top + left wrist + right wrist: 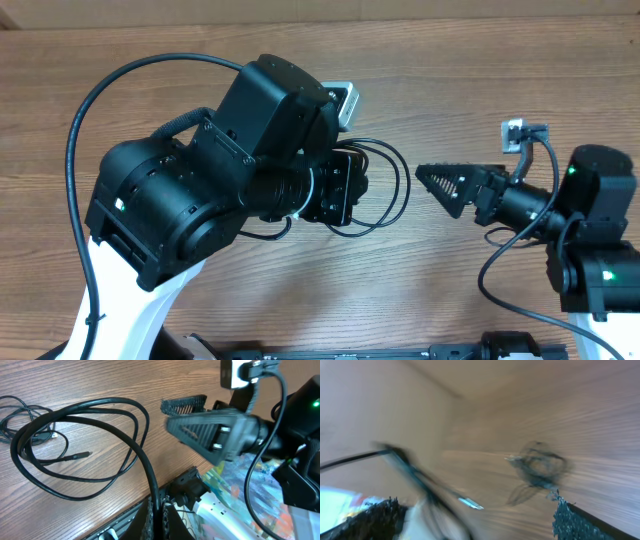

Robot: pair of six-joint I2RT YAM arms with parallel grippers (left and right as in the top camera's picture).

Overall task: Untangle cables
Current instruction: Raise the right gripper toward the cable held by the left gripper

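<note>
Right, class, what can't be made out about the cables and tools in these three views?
Overhead: the left arm hides most of the cables and the left tool.
Left wrist: thin cables cut off at the left edge.
Right wrist: motion blur; the cable bundle is a smudge.

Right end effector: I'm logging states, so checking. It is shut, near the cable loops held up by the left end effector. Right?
No: the right end effector is open, its fingers wide apart in the right wrist view. It is near the cable loops held up by the left end effector.
</note>
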